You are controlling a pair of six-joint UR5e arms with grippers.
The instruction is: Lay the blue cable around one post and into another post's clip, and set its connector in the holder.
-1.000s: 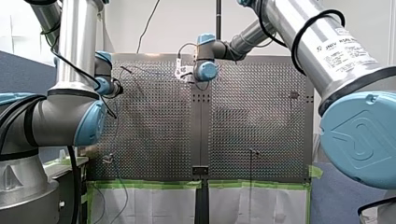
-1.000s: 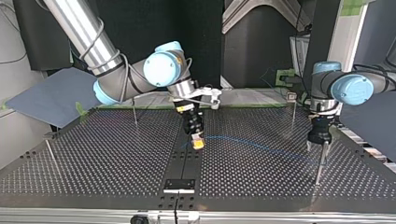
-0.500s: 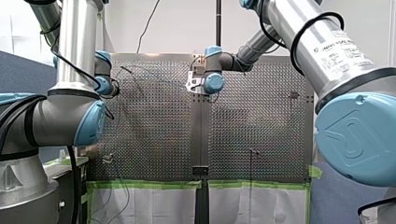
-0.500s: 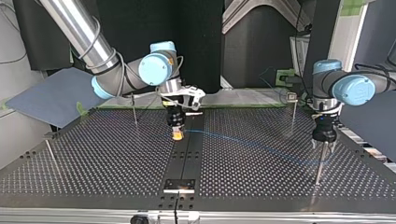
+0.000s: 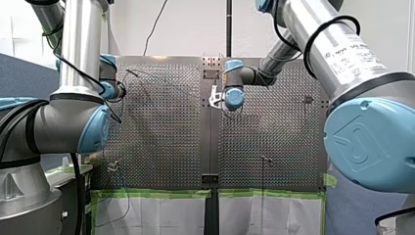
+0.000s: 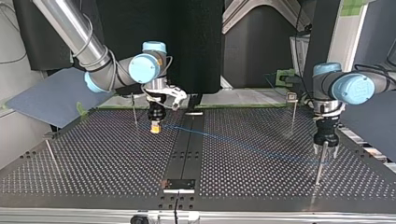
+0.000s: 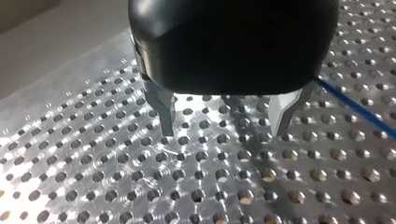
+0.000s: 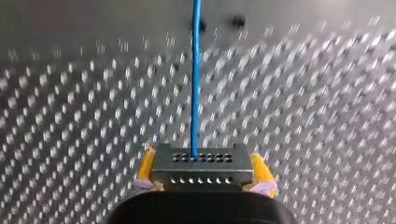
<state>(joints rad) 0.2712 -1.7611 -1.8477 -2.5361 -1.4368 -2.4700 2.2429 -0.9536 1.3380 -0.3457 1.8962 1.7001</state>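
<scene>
Yellow-padded, my right pincer (image 8: 203, 172) is clamping the connector (image 8: 203, 163), a flat grey block with two rows of small round holes. Its pads (image 8: 145, 169) are pressing on the block's two short ends. The blue cable (image 8: 195, 84), thin and smooth, is leaving one hole in the upper row and running straight ahead of the pincer over the perforated metal table (image 8: 327, 116). Only this wrist view is showing that grip. In the top view the right pincer (image 6: 155, 128) is appearing as a dark stem with an orange-yellow tip just above the table, and in the front view the arm's blue wrist joint (image 5: 235, 98) is hiding it.

My left pincer (image 7: 224, 128) is standing wide, its two tapered metal fingers (image 7: 163, 109) pointing down from a rounded black body and holding nothing. The cable is passing just beside one finger, outside the gap. The top view is adding what this wrist view is not showing: the left pincer (image 6: 325, 150) is hovering at the top of a thin upright metal post (image 6: 318, 170), and the cable is stretching in a shallow line from the right pincer across to that post. Whether the cable is touching it, I cannot tell. A second thin post (image 6: 293, 119) with a small clip on top is standing beside the left pincer, further back.
</scene>
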